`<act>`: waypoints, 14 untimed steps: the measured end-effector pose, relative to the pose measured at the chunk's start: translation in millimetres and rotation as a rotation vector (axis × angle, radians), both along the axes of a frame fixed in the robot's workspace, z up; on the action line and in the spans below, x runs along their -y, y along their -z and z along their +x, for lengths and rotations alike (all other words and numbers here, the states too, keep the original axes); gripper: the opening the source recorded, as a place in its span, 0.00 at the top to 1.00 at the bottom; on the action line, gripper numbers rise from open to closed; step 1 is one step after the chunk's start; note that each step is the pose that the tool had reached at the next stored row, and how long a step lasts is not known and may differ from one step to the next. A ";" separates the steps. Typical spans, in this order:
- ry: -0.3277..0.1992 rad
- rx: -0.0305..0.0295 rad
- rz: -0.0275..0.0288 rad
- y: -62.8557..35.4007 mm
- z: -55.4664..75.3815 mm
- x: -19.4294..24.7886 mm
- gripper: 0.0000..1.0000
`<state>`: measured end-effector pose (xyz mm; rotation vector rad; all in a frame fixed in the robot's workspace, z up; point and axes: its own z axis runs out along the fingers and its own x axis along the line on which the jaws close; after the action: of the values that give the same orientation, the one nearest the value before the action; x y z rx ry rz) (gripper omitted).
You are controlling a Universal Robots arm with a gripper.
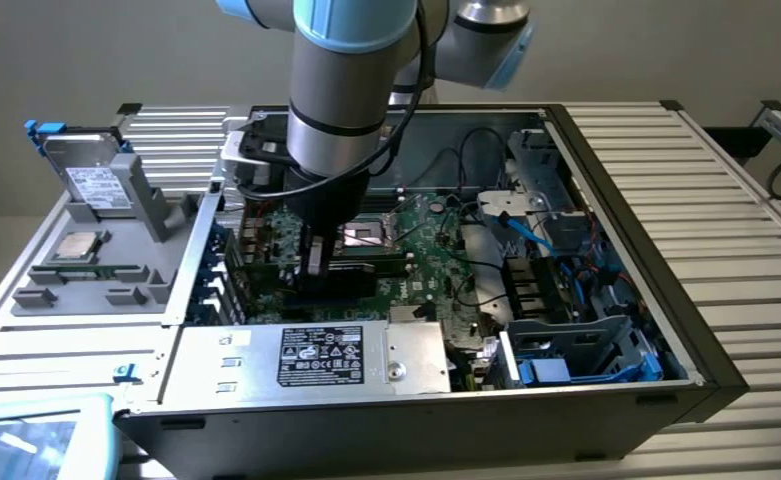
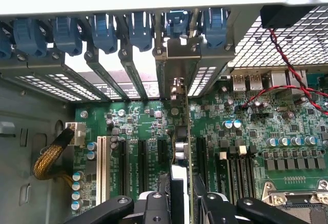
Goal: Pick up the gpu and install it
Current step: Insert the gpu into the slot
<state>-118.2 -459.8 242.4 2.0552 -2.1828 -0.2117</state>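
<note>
Jaws stand clamped on the gpu (image 2: pixel 180 137), one on each face of the card, which the wrist view shows edge-on and upright over the green motherboard (image 2: pixel 138 126). The card's metal bracket reaches the rear wall of the computer case (image 1: pixel 363 425), in line with one slot opening beneath the row of blue latches (image 2: pixel 105 32). Whether its lower edge sits fully in the socket cannot be told.

From the exterior view, the arm (image 1: pixel 343 110) comes straight down into the open case, which lies on the slatted desk (image 1: pixel 724 180). A silver power supply (image 1: pixel 317 355) runs along the case wall nearest that camera. Beside the case, toward the desk edge on the exterior view's left, a grey holder (image 1: pixel 43 290) carries a hard drive (image 1: pixel 90 180). Red wires (image 2: pixel 287 65) cross the board near the rear ports.
</note>
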 end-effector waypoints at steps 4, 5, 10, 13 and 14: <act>0.000 -0.0001 -0.0002 0.6 0.0 0.1 0.72; 0.000 -0.0001 -0.0001 0.7 0.0 0.1 0.72; 0.003 -0.0005 0.0002 0.9 -0.2 0.1 0.72; 0.005 -0.0016 0.0010 -0.4 -0.3 0.0 0.72; 0.005 -0.0017 0.0009 -0.7 -0.3 0.0 0.72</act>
<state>-118.4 -459.8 243.1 2.0498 -2.1872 -0.2149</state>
